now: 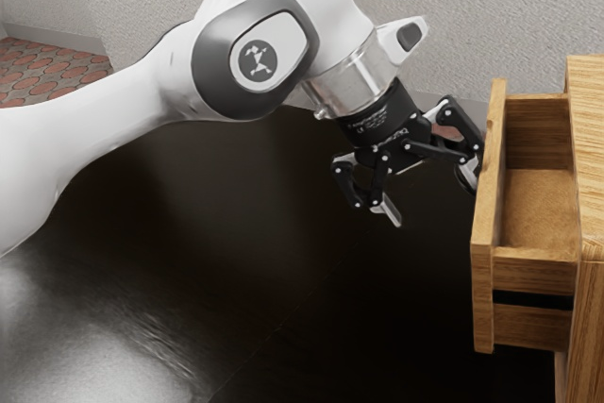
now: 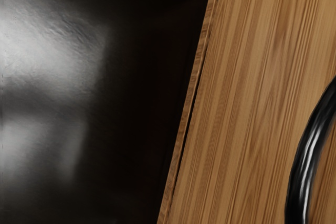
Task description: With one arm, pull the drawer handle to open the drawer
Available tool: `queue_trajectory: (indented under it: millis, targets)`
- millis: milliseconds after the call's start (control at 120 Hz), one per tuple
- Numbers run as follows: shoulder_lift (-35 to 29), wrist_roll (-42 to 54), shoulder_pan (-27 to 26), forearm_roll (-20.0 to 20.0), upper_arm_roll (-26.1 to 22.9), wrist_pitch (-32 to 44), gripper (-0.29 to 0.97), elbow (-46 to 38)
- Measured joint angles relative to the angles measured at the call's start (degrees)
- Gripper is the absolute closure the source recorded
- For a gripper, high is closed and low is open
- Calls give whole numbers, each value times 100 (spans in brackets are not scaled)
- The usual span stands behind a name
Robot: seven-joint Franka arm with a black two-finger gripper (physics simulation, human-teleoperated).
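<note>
The dark, glossy desk (image 1: 236, 309) is stretching beneath my white arm (image 1: 123, 129), which is reaching toward the wooden cabinet (image 1: 587, 92) at the exterior view's right. There the drawer (image 1: 489, 224) is standing pulled partway out, and the exterior view is looking down onto its bare wooden floor. My fingers (image 1: 430, 197) are hanging spread wide just beside the drawer's front panel, gripping nothing. The wrist view is offering the panel's outer face instead, with striped grain and the curved black handle (image 2: 310, 150) mounted on it.
</note>
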Motion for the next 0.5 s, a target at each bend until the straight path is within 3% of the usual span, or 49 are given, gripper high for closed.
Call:
queue_trajectory:
  millis: [500]
  targets:
    - [-603, 192, 148, 124, 500, -305, 0, -612]
